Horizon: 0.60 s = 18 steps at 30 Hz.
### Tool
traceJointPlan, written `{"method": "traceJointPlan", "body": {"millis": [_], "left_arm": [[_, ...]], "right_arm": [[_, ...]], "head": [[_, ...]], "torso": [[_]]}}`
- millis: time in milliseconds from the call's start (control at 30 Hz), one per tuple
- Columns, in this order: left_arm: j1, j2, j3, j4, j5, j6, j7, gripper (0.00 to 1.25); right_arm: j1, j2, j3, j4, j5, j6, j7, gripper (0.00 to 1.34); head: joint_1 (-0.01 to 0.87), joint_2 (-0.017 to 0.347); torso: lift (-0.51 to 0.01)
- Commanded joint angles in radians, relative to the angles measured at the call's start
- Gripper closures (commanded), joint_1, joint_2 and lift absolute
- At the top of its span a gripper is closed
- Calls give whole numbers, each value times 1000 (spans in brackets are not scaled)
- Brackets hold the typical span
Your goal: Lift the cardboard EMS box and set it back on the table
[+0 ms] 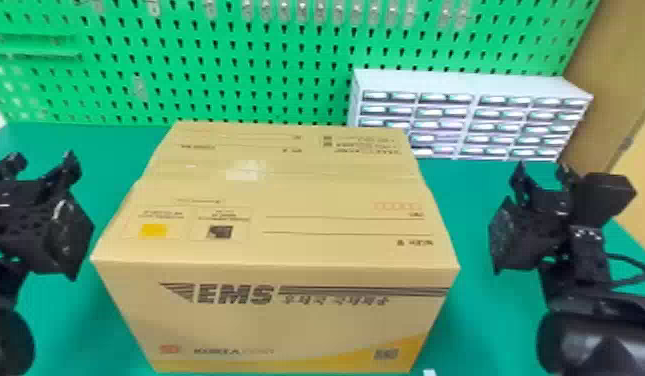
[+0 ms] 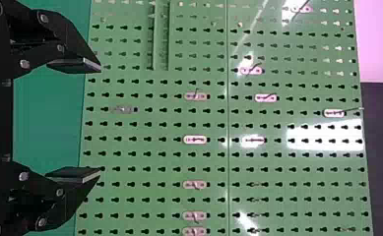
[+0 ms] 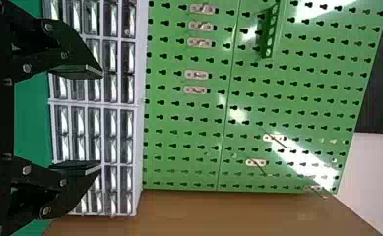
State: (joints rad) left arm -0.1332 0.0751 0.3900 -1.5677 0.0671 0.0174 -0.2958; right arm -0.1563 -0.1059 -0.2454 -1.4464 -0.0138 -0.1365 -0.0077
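Both the left gripper (image 1: 36, 165) and the right gripper (image 1: 543, 175) have their jaws spread wide with nothing between them, either side of the cardboard EMS box (image 1: 276, 320), which sits on the green table (image 1: 466, 200) before a pegboard (image 1: 266, 75).

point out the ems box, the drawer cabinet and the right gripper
ems box (image 1: 286, 320): head view, on its front side
drawer cabinet (image 1: 466, 82): head view, on its pale top
right gripper (image 3: 100, 120): right wrist view, midway between its open fingertips
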Motion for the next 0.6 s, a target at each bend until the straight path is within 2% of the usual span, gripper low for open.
{"method": "traceJointPlan", "body": {"millis": [0, 567], "left_arm": [[-2, 0, 0, 0, 2, -2, 0, 498], [-3, 0, 0, -2, 5, -5, 1, 498]], "right_arm": [[0, 0, 0, -3, 0, 0, 0, 590], [1, 5, 0, -8, 0, -2, 0, 590]], "head": [[678, -15], [678, -15]], "torso": [[-92], [-92]]}}
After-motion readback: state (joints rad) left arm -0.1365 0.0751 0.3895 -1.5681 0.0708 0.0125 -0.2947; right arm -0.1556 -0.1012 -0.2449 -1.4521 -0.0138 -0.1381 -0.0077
